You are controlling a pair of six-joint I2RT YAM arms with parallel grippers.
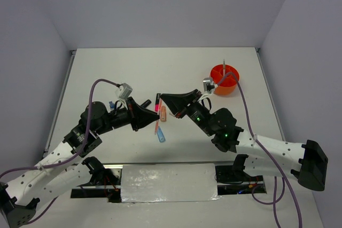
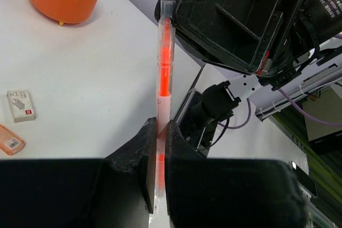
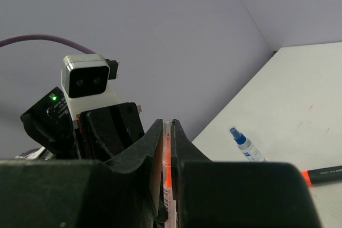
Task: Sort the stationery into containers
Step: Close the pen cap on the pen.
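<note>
The left gripper (image 2: 158, 132) and right gripper (image 3: 167, 132) both pinch one orange pen (image 2: 163, 68) in the air in the middle, one thin pen (image 1: 224, 63) stands in the orange tub (image 1: 227, 88) far right, and the bottle (image 3: 245, 143), marker (image 1: 157, 100) and peach bar (image 1: 163, 115) lie loose, so I think most sorting is left.

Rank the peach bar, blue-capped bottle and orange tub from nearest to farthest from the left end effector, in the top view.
1. Peach bar, just right of the left end effector.
2. Blue-capped bottle, to its left.
3. Orange tub, far right.
</note>
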